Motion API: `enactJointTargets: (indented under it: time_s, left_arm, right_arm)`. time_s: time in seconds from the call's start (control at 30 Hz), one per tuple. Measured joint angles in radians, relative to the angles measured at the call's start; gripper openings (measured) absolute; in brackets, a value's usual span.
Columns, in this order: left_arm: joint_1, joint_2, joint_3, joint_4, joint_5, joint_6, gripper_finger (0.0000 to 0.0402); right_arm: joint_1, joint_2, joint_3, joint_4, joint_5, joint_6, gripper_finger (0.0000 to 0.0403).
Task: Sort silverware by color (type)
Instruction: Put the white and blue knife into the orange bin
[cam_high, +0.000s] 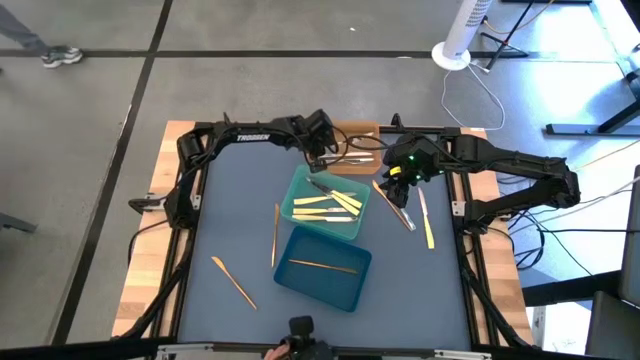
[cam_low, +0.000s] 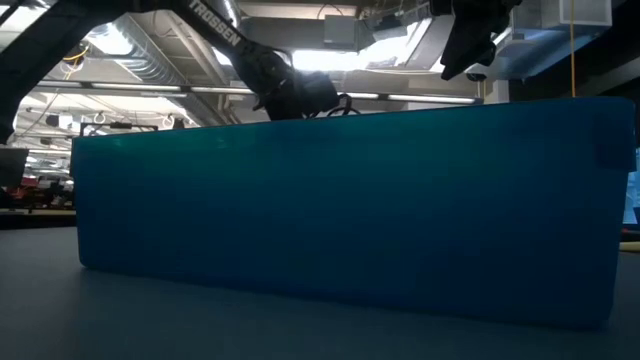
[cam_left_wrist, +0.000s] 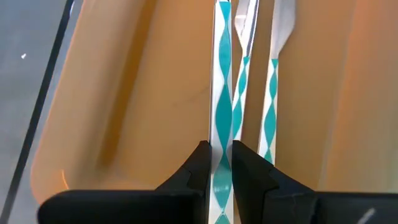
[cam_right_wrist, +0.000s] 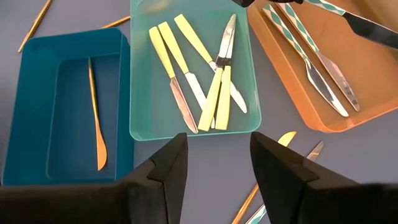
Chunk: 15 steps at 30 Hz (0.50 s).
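Note:
My left gripper hangs over the left end of the orange tray at the table's far side, shut on a utensil with a teal-and-white patterned handle. Two more of that kind lie flat in the orange tray. Pale yellow utensils lie in the teal-green tray. One orange-tan utensil lies in the dark blue tray. My right gripper stands open above the table, right of the teal-green tray, with nothing between its fingers. My left gripper pinches the patterned handle between its two fingers. The fingers slant down from the table's left and lie along the utensil, which runs straight ahead from them over the orange tray. Whether its far end touches the tray, I cannot tell.
Loose utensils lie on the blue mat: two orange-tan ones to the left of the trays, silver and orange-tan ones and a pale yellow one to their right. In the low view the dark blue tray's wall blocks the table behind.

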Motion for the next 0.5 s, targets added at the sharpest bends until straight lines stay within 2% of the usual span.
enactJointTargets:
  time_s: [0.17, 0.5]
  left_arm:
    - [0.008, 0.0, 0.0, -0.008, 0.078, 0.0, 0.0037]
    - [0.008, 0.0, 0.0, -0.058, 0.089, 0.001, 0.0037]
  right_arm:
    - [0.0, 0.0, 0.0, 0.0, 0.0, 0.0, 0.0163]
    - [0.0, 0.0, 0.0, 0.0, 0.0, 0.0, 0.0163]
